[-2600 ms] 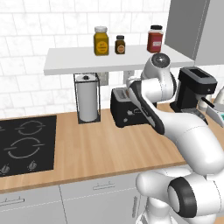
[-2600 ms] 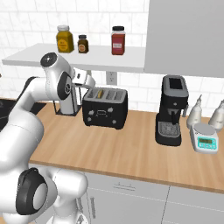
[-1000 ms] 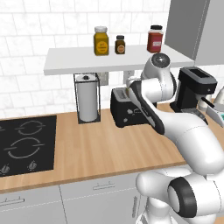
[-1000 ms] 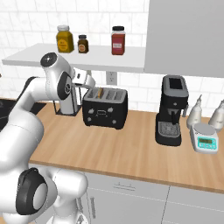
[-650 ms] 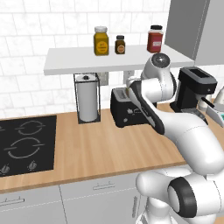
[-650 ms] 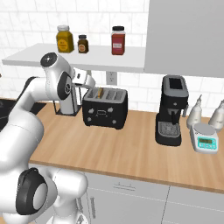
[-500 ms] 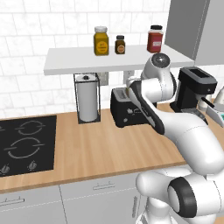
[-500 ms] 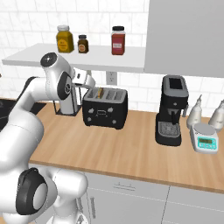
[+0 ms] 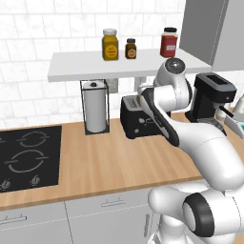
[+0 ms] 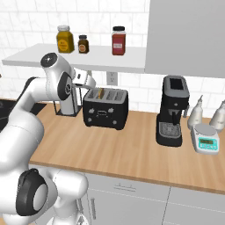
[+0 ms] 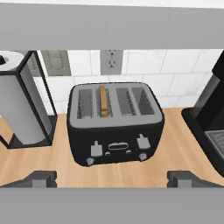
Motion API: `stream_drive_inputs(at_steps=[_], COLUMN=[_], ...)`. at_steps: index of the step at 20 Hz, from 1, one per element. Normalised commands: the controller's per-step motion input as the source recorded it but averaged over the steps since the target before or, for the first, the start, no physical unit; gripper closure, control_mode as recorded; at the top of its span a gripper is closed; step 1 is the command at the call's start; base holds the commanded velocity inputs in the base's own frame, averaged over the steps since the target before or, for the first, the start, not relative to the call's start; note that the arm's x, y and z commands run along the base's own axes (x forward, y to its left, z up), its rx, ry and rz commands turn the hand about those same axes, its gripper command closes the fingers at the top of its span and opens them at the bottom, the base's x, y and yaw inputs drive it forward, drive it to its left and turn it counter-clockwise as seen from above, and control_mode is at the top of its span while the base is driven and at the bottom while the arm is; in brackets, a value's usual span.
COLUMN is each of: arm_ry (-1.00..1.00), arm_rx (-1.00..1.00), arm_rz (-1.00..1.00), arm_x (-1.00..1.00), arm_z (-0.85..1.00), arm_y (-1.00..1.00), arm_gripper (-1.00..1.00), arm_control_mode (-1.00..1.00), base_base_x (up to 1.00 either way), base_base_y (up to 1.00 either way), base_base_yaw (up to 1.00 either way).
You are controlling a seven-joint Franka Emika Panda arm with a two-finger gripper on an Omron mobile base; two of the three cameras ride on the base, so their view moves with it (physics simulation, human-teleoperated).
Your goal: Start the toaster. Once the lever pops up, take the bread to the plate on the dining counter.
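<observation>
Hand view: the boxy, glossy black toaster (image 11: 116,123) sits between paper-towel roll (image 11: 19,105) and coffee machine (image 11: 211,118). The bread (image 11: 103,101), a thin tan edge, stands in its second slot. Gripper (image 11: 112,179) fingers spread wide, empty, tips partly cut off.

White Franka arm (image 10: 52,83) raised, elbow bent, wrist high. Two-finger gripper (image 11: 112,178) angled forward-down, dark finger tips (image 11: 41,178) spread wide, nothing between.
</observation>
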Motion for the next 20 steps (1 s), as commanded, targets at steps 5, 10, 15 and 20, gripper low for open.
stream_drive_inputs(at_steps=[5, 10, 15, 20], arm_ry=[0.0, 0.0, 0.0, -0.01], arm_rx=[0.0, 0.0, 0.0, 0.05], arm_rz=[0.0, 0.0, 0.0, 0.01], arm_x=[0.0, 0.0, -0.03, -0.12], arm_z=[0.0, 0.0, 0.0, -0.11], arm_y=[0.0, 0.0, 0.0, -0.1], arm_gripper=[-1.0, -1.0, -1.0, -1.0], arm_control_mode=[-1.0, -1.0, -1.0, -1.0], base_base_x=[0.0, 0.0, 0.0, 0.0], base_base_y=[0.0, 0.0, 0.0, 0.0], base_base_yaw=[0.0, 0.0, 0.0, 0.0])
